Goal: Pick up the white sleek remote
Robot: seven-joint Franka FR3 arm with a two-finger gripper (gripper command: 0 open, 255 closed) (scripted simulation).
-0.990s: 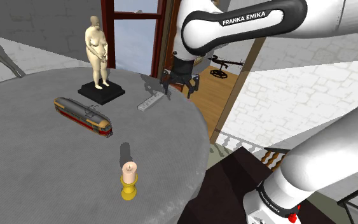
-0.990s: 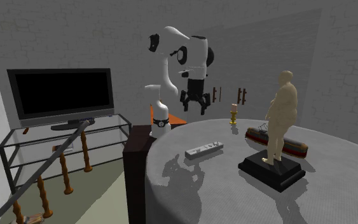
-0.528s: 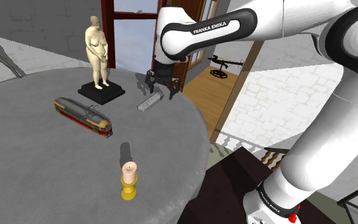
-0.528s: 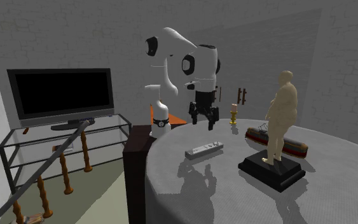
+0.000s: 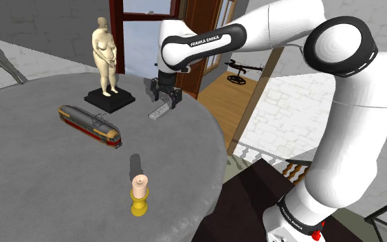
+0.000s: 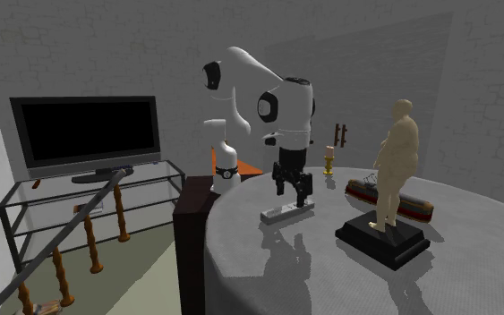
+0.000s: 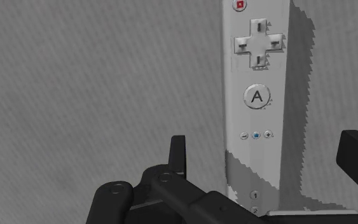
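Right now my fingers [image 7: 179, 156] are standing apart, straddling the middle of the white remote [image 7: 257, 95] without touching it, my gripper [image 7: 266, 149] hovering just over it. The remote is lying flat on the grey table [image 5: 47, 179], near the rim. I am aiming at its middle rather than its tail, so I am judging it should stay balanced on the lift.

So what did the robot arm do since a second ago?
The gripper swung toward the shoulder view's left and came down over the remote. Its fingers stand open on either side of the remote and grip nothing yet. The remote, statue, train and candle stayed put on the table.
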